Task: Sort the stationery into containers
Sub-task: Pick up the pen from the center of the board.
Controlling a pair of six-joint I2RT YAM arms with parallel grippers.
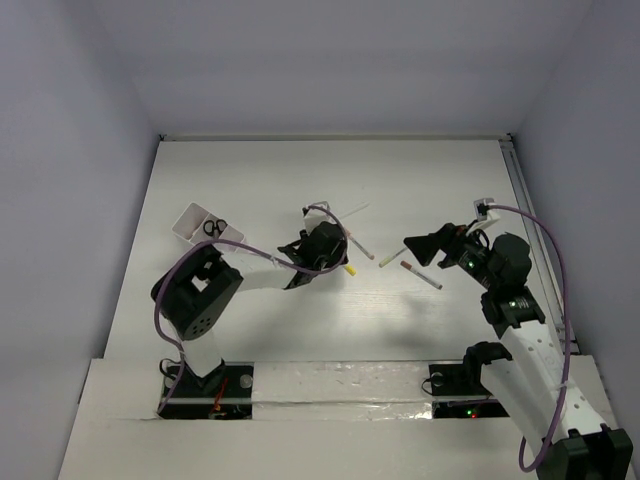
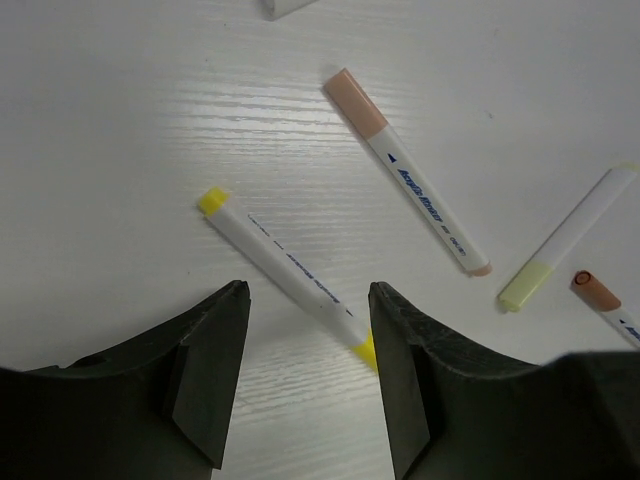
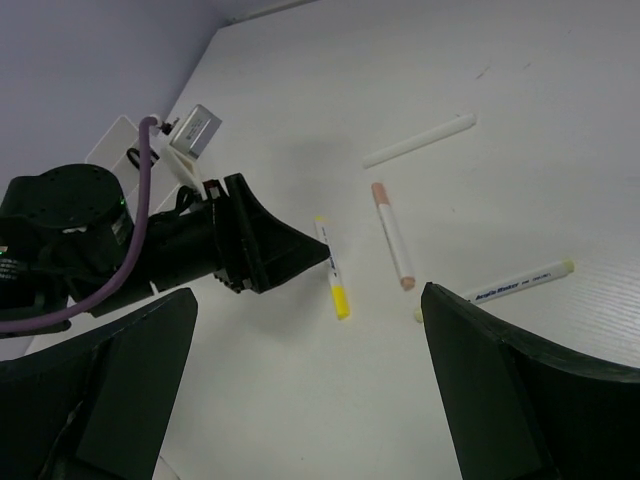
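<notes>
Half open, the left gripper [image 2: 308,300] hangs its jaws over the yellow-ended pen [image 2: 285,270] on the white bench [image 1: 300,180]. Just right of that pen lie a pink-capped pen [image 2: 405,185] and a green-ended pen [image 2: 570,238]. Farther right the right gripper [image 3: 308,295] hovers, jaws apart and empty. Well left of the pen, the white box [image 1: 185,215] holds the scissors [image 1: 214,228].
</notes>
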